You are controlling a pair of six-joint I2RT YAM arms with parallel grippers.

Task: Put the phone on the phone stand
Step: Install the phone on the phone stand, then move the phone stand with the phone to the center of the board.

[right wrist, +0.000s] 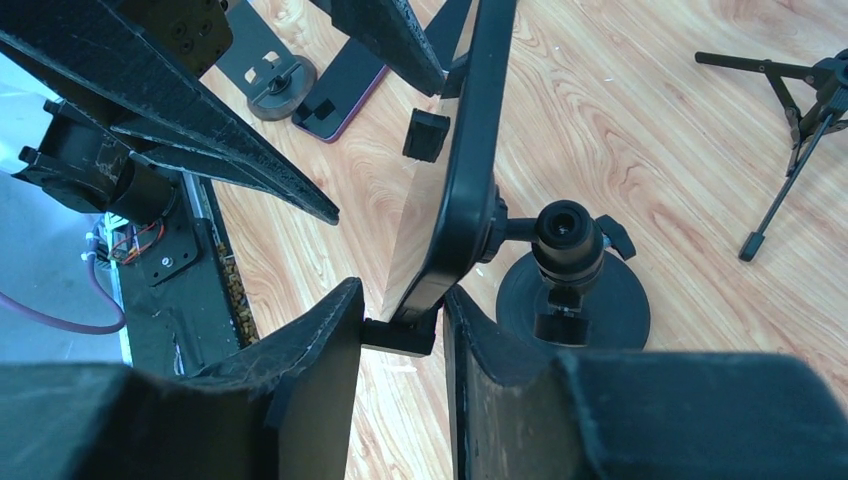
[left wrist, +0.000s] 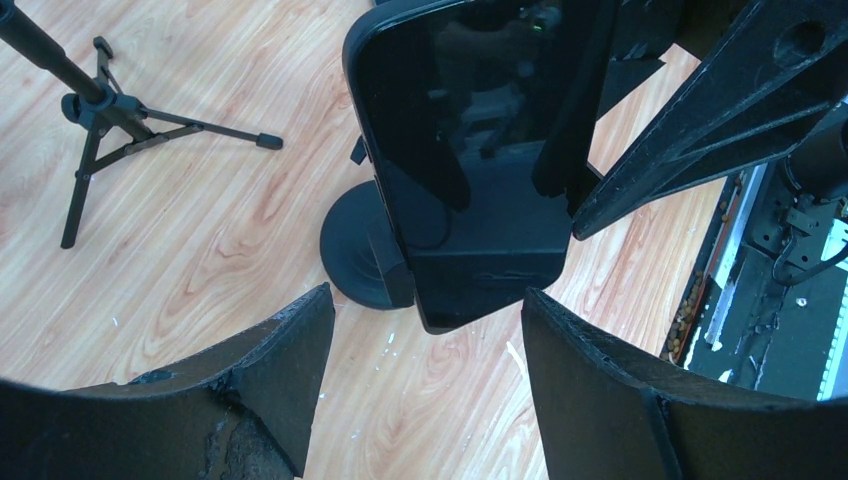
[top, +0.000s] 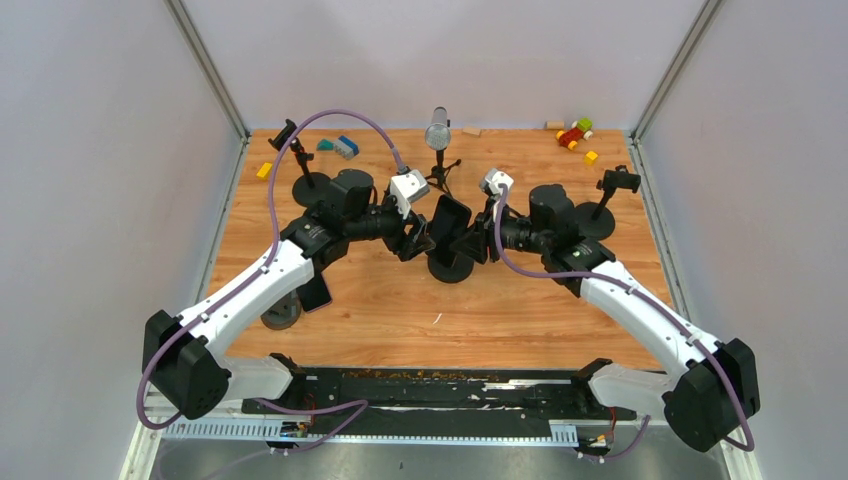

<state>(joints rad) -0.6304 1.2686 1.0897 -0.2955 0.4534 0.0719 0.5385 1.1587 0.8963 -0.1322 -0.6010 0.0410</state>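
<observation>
Watching the phone [top: 450, 222] sit in the phone stand [top: 451, 267], I see my left claw [left wrist: 427, 305] wide; right claw [right wrist: 402, 300] narrow astride its edge, and I cannot tell whether it grips.

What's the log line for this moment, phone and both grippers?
phone: clamped in stand | left gripper: open, off phone | right gripper: narrow around phone's edge, grip unclear

We show white arm shells [top: 255, 285], black joints [top: 195, 375], purple cables [top: 300, 125], pale wrist cameras [top: 408, 188]; our fingers [left wrist: 600, 400] matte black, scuffed.
</observation>
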